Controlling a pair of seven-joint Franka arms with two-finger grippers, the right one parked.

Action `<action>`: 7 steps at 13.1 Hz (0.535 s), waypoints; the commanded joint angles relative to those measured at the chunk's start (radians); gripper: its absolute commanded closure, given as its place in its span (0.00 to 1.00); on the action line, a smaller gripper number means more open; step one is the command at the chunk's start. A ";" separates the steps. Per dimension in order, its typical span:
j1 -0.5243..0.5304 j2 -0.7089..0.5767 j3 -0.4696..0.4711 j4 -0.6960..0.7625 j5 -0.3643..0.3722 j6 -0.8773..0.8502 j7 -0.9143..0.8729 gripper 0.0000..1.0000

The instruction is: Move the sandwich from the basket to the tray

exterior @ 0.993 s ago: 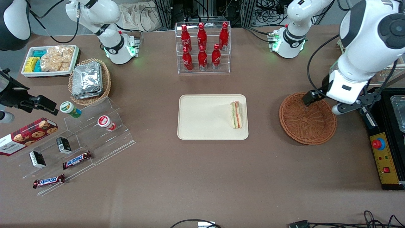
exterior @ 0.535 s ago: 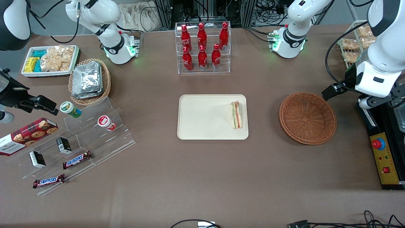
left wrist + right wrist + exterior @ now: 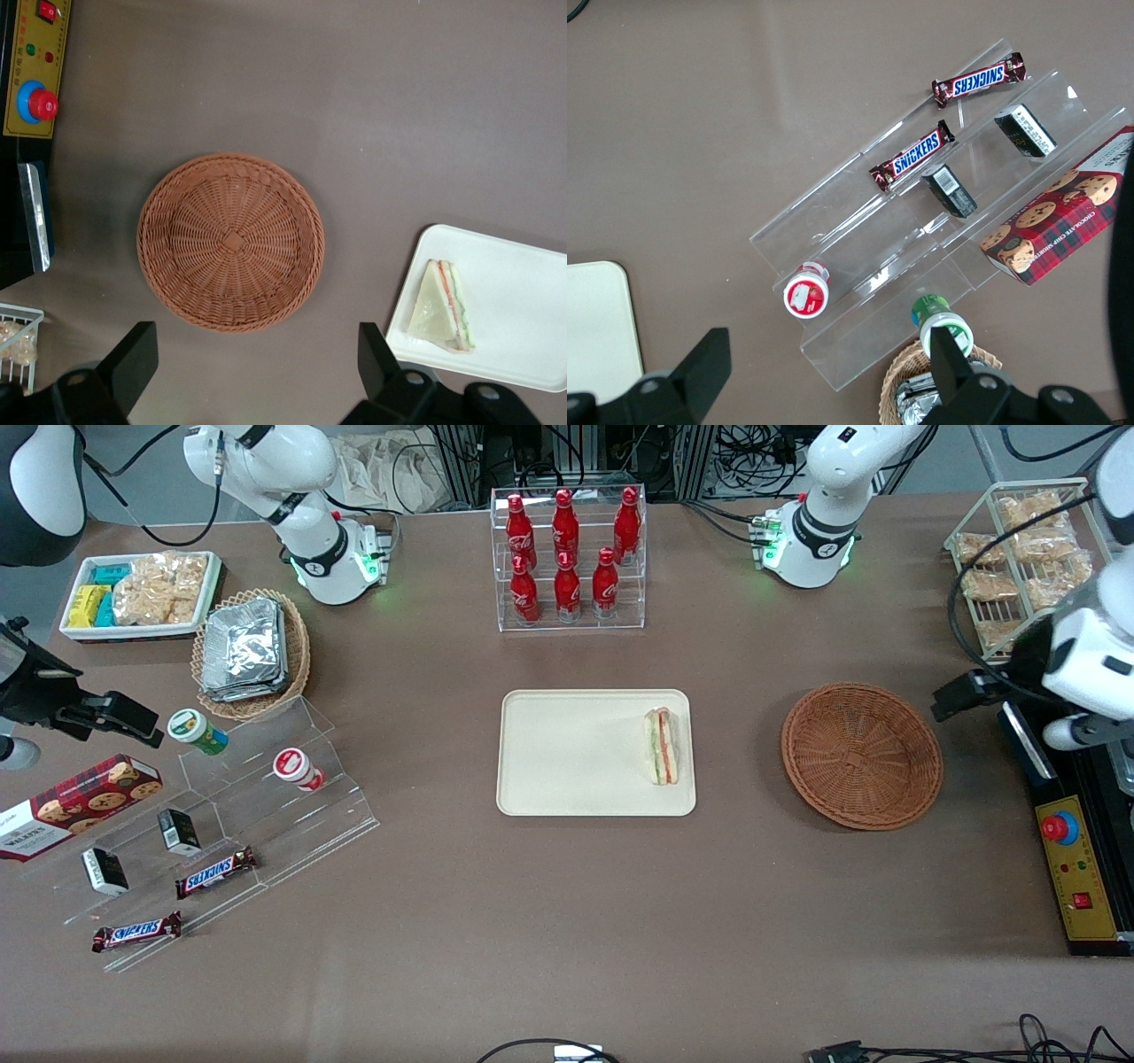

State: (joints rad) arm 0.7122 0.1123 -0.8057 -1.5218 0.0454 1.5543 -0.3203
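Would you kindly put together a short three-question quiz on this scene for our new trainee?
1. True or false: the sandwich lies in the basket.
2. The open gripper is: A) above the tray; B) high, off the basket's working-arm side; C) in the basket.
3. Fill in: the sandwich lies near the tray edge closest to the ___.

Key: 1 false; 2 B; 3 basket.

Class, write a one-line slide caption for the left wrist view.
Open gripper high above empty basket; sandwich lying on tray.
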 commanded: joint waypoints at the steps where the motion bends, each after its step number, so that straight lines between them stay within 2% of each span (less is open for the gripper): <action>1: 0.004 0.020 -0.010 0.035 0.013 -0.013 0.009 0.00; 5: -0.006 0.011 -0.001 0.037 0.018 -0.020 0.006 0.00; 7: -0.049 0.010 0.067 0.037 0.013 -0.026 0.009 0.00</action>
State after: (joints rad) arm 0.7055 0.1251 -0.7968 -1.5044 0.0490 1.5511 -0.3186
